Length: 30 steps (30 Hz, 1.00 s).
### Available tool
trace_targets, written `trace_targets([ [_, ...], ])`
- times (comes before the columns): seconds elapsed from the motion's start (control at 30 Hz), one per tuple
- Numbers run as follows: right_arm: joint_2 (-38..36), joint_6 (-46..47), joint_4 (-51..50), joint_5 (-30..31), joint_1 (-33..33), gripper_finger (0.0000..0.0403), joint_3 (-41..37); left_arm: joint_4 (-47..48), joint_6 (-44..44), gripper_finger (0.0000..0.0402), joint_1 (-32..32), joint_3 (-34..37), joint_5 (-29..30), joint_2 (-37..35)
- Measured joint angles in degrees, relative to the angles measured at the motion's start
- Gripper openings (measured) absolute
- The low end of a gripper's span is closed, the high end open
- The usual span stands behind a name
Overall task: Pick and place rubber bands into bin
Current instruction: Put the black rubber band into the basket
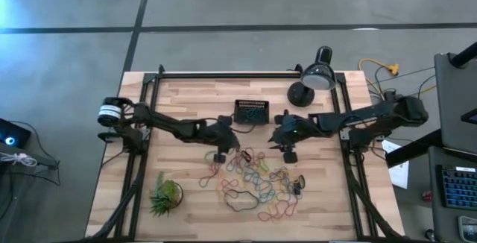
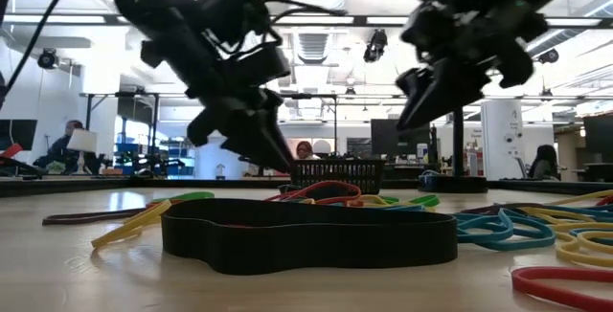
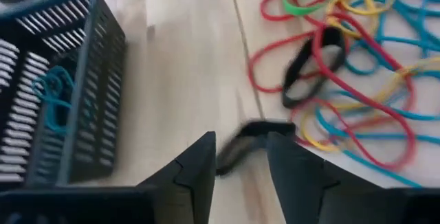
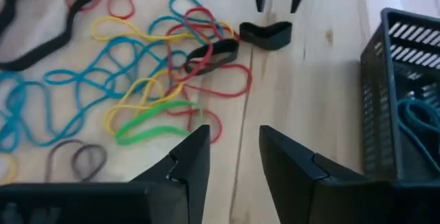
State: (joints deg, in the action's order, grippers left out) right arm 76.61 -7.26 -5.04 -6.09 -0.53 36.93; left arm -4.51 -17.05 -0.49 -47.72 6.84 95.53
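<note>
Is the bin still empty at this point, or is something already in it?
Not empty. The bin holds at least one blue rubber band, visible through its open top in both wrist views; most bands still lie on the table.

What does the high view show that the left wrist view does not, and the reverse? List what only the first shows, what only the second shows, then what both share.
Only the high view: both arms, the right gripper, the black desk lamp, the spiky green plant and the whole pile of rubber bands.

Only the left wrist view: a small black band just beyond the open left gripper.

Both: the bin with a blue band inside, the wooden table and coloured bands beside it.
</note>
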Motion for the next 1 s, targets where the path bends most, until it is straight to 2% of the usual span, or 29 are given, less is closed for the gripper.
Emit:
trace_targets([
  [0.3,-15.47,4.62,3.03,0.17,2.66,0.0115,-9.92,12.31,-7.25,0.0113,-0.01,-7.37,1.18,4.11],
  [0.5,-22.78,5.98,3.65,0.28,3.75,0.0109,-14.54,14.15,-8.90,0.0113,0.00,-10.21,1.16,7.01],
  [0.73,-25.99,7.63,5.79,1.73,4.04,0.0101,-18.48,14.53,-8.94,0.0113,0.12,-10.79,1.17,9.07],
  [1.0,-25.49,8.38,6.04,1.79,4.42,0.0091,-18.83,14.38,-7.79,0.0113,0.15,-10.91,1.33,9.37],
])
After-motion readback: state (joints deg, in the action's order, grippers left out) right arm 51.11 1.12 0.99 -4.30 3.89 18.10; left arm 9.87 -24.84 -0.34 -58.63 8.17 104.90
